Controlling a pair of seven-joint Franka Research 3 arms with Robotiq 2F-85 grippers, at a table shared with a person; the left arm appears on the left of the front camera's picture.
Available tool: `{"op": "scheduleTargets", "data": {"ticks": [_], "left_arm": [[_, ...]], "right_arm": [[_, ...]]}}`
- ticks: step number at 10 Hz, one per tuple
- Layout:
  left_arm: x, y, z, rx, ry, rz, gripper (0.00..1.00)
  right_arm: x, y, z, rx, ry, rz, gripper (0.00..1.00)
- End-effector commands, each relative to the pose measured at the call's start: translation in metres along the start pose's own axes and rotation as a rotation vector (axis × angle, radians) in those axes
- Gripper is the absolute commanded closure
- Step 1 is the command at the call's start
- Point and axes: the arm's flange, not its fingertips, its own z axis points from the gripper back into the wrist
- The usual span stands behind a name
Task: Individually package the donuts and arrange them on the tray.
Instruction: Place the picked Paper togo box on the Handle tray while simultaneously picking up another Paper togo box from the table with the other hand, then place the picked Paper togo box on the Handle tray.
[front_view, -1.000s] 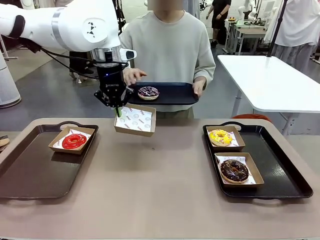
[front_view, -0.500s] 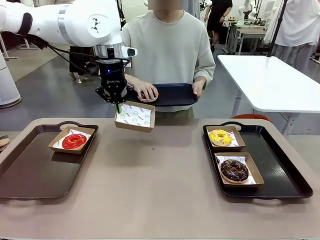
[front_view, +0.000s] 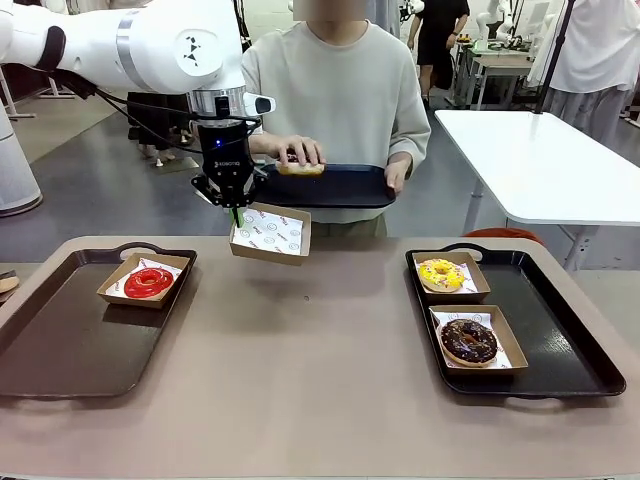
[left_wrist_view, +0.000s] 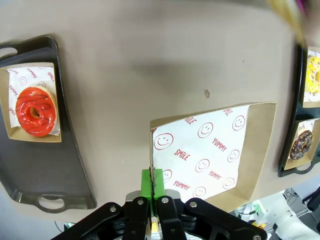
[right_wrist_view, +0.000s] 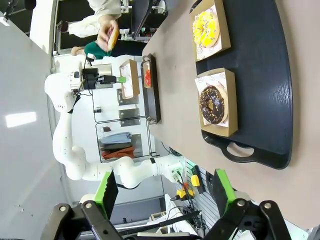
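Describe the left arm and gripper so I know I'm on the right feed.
The left arm is glossy white with a grey joint band, a black logo mark and black cables behind it. Its left gripper is black, marked Robotiq, with a blue light and bright green pads.

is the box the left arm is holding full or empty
Empty: the box pinched by the left gripper shows only its printed paper liner, no donut inside.
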Motion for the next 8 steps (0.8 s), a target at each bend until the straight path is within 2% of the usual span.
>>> {"op": "scheduleTargets", "data": {"ticks": [1, 8], "left_arm": [[-0.0032, 0.0019, 0.0001, -0.002, -0.008, 0.002, 1.00], [-0.0032, 0.0019, 0.0001, -0.002, -0.008, 0.002, 1.00]], "right_arm": [[0.0006, 0.0003, 0.0014, 0.001, -0.001, -0.003, 0.00], [0.0006, 0.0003, 0.0014, 0.001, -0.001, -0.003, 0.00]]}}
